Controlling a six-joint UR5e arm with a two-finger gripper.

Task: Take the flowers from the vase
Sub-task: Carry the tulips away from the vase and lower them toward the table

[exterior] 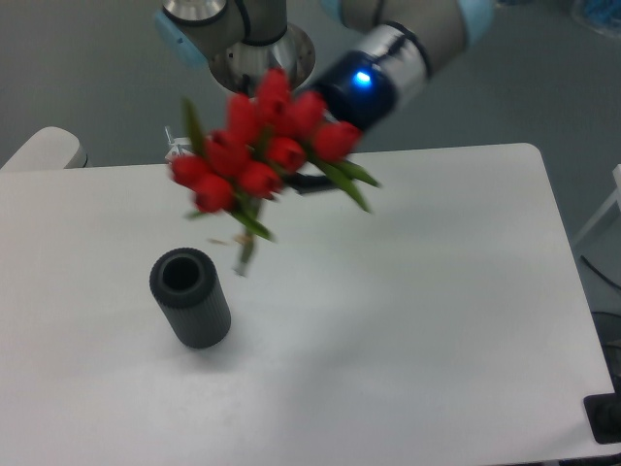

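Note:
The flowers (260,146), a bunch of red tulip buds with green leaves, hang in the air above the table, blurred by motion, with their stem ends clear of the vase and to its upper right. The vase (190,296), a short dark ribbed cylinder with an open mouth, stands upright at the left of the table with nothing in it. My gripper (309,175) reaches in from the upper right behind the buds and is shut on the flowers; its fingers are mostly hidden by the blooms. A blue light glows on its wrist.
The white table (417,311) spreads to the right and front. A pale rounded object (44,148) sits beyond the table's far left corner. The arm's base (243,39) stands behind the far edge. A dark item (606,417) shows at the lower right.

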